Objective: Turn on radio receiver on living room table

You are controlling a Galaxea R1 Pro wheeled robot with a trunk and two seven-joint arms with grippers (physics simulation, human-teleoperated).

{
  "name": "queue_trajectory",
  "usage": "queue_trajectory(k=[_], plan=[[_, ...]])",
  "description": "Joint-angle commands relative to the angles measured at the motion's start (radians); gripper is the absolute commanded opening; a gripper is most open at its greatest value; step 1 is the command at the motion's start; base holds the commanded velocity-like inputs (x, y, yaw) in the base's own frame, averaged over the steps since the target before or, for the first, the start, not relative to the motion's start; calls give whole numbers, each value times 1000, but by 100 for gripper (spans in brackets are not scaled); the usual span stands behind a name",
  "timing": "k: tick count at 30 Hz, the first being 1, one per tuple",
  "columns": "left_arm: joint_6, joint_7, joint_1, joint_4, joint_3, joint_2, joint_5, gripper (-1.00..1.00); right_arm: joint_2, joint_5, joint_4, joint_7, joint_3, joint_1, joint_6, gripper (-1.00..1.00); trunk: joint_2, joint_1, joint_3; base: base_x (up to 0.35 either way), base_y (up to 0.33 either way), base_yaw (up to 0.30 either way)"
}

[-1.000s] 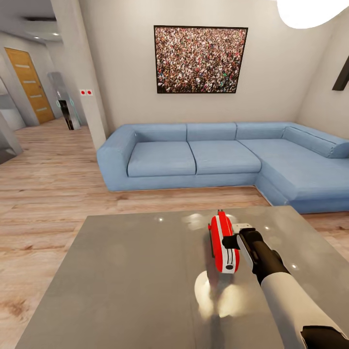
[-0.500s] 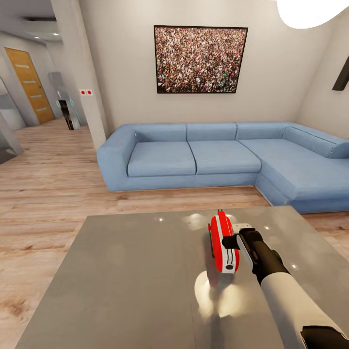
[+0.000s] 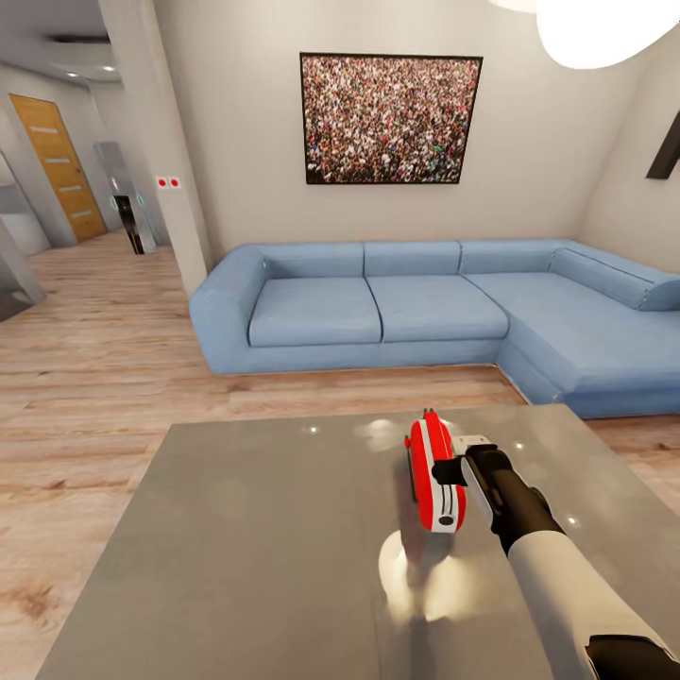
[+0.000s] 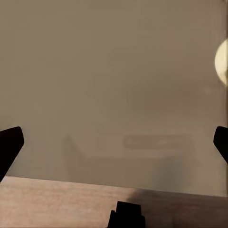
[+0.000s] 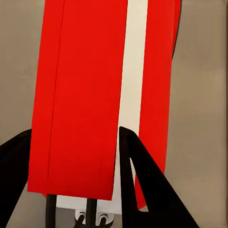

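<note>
In the living room, a blue sofa (image 3: pixel 444 307) backs the scene, and before it the right gripper holds the radio up above the glossy grey desk's right half with its thin antenna pointing at the sofa. The right gripper (image 3: pixel 451 475) reaches in from the near right, one dark finger (image 5: pixel 142 180) laid over the white band and the other (image 5: pixel 14 175) off the red face's far side, so the fingers straddle the body and hold it. The left gripper (image 4: pixel 114 142) hangs over bare desk, fingers spread. The radio looks light, stiff and smooth-shelled, likely to skate on the gloss, so its long flat sides suit a hold, not the fragile antenna.
</note>
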Motion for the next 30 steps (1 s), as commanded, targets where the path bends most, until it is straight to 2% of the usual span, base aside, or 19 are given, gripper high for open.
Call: queue_trajectory(k=[1, 30], plan=[[0, 0, 0, 0, 0, 0, 0, 100, 0, 0, 0, 0, 0, 0, 0, -100, 7, -4, 3, 0, 0, 0], [0, 0, 0, 0, 1, 2, 0, 100, 0, 6, 0, 3, 4, 0, 0, -100, 210, -115, 94, 0, 0, 0]])
